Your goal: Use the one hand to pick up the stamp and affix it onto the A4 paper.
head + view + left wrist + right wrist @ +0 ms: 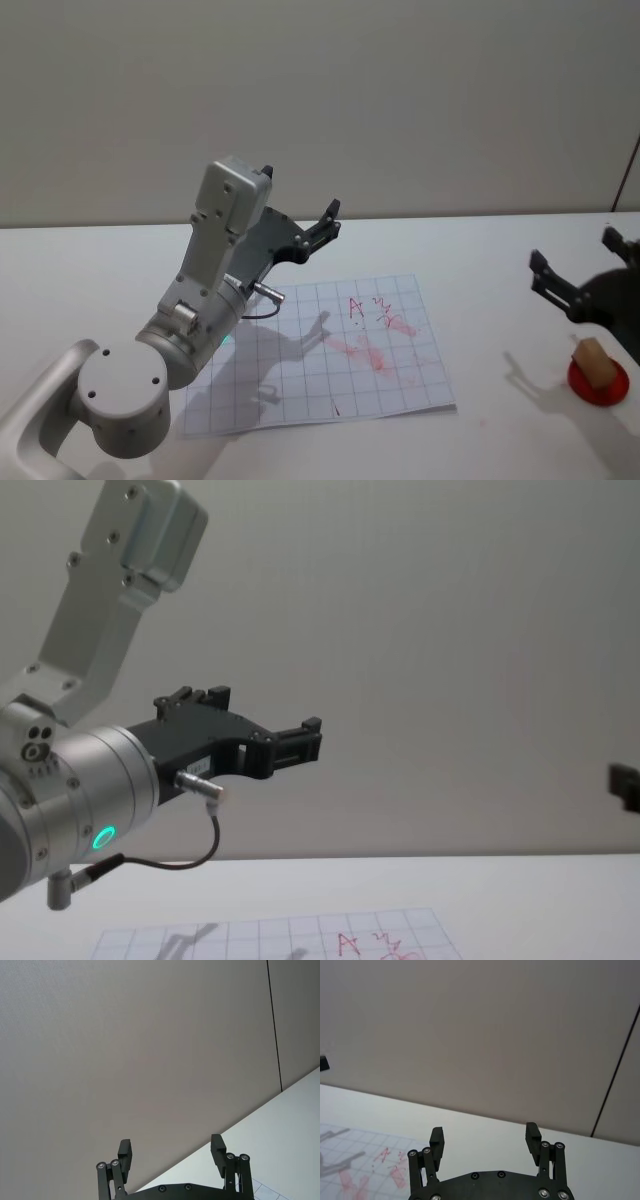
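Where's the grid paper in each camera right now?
Head view: paper in the middle.
Left wrist view: a sliver of paper in the picture's lower right corner.
Right wrist view: paper in the picture's lower left.
Chest view: paper along the bottom edge.
Shared landmark: its red marks.

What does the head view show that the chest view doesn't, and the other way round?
Head view, not chest: the stamp standing on a red round pad at the right of the table, and the full outline of the A4 paper with its pinkish imprint. Chest view, not head: a side look showing the left gripper, open, high above the table. Both: the paper's far part with red marks, the left arm, and the open right gripper, just a black tip at the chest view's right edge.
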